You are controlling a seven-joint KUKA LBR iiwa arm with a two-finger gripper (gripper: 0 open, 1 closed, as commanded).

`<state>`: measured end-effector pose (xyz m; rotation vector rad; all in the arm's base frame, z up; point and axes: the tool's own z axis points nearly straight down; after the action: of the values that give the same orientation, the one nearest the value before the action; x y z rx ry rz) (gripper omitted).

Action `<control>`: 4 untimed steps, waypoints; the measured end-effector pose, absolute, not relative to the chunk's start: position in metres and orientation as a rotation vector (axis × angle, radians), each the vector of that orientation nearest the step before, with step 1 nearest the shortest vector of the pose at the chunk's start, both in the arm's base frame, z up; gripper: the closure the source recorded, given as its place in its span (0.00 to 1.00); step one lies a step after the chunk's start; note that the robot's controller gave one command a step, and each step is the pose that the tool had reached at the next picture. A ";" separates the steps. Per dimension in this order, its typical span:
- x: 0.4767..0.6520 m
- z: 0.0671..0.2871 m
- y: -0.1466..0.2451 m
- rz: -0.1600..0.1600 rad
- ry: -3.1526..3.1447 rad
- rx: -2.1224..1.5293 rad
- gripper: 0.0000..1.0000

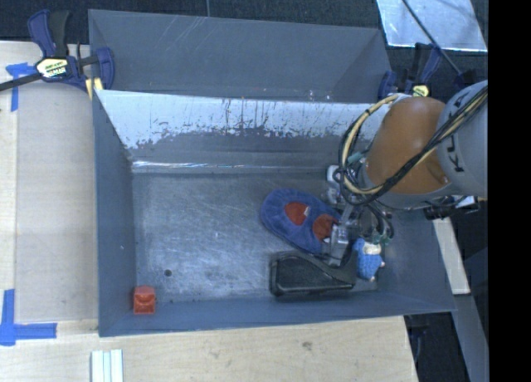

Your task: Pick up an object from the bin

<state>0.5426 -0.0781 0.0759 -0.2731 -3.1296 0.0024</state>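
My gripper [338, 243] is low in the bin's right part, at the right edge of a blue soft thing with red-orange patches [292, 218]. Just below it lies a flat black oblong thing [309, 276], close to the near wall. A small blue piece with a pale tip [368, 262] sits right of the gripper, against the bin's right slope. Whether the gripper touches the blue soft thing cannot be made out.
A small red block [144, 299] stands in the near left corner, far from the gripper. The arm with its orange cover and cables leans in over the right wall. The bin's walls slope inward.
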 end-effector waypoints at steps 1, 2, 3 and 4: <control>0.547 0.081 -0.078 0.003 -3.143 -0.273 1.00; 0.536 0.076 -0.057 0.009 -3.144 -0.424 1.00; 0.571 0.232 -0.086 0.001 -3.115 -0.494 1.00; 0.565 0.170 -0.083 0.001 -3.102 -0.479 1.00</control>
<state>0.5648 -0.0827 0.1696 -0.4791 -3.1022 0.0012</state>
